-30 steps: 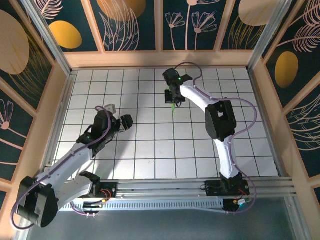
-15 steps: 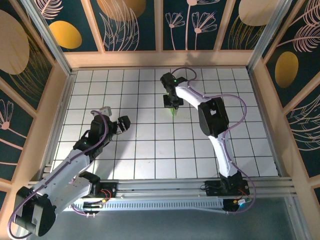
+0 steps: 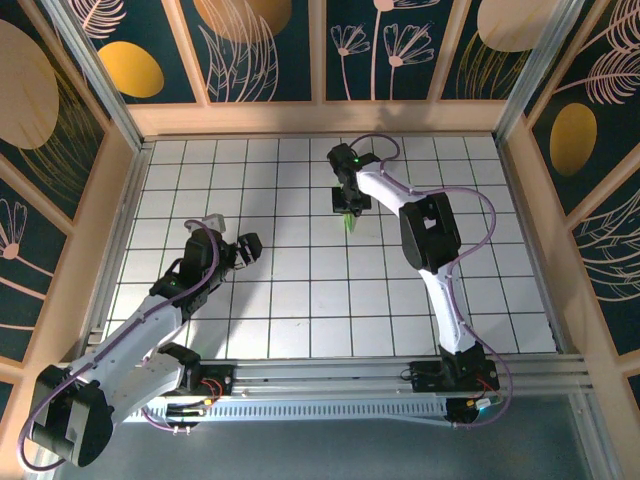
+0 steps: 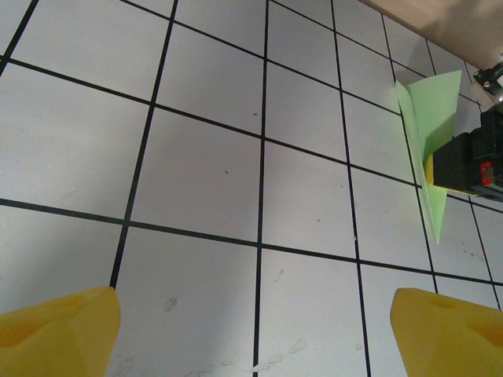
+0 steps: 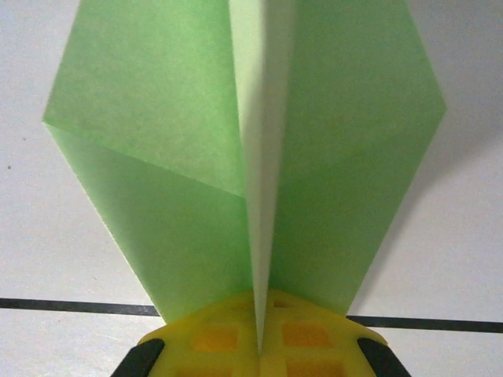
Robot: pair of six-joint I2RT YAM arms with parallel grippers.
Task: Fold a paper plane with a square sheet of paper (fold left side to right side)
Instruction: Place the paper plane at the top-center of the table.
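The square sheet of paper is folded into a slim, light green paper plane (image 3: pixel 348 222) with creased wings (image 5: pixel 157 133). My right gripper (image 3: pixel 347 204) is shut on its centre fold and holds it over the far middle of the grid table. Up close, the yellow fingertips (image 5: pixel 204 342) pinch the keel, and my right gripper (image 5: pixel 259 345) points along the plane. My left gripper (image 3: pixel 236 247) stands open to the left, apart from the plane, with bare tiles between its yellow fingertips (image 4: pixel 59 330). From the left wrist, the paper plane (image 4: pixel 431 110) stands at the upper right.
The white grid table (image 3: pixel 300 300) is ringed by a low wooden wall (image 3: pixel 320 118) with patterned panels above. The arm bases sit on a metal rail (image 3: pixel 330 385) at the near edge. The right arm's purple cable (image 3: pixel 480 215) loops over the right side.
The left gripper has opened wider and its arm has drawn back slightly. The right gripper, still shut on the plane, shifted a little left and then back.
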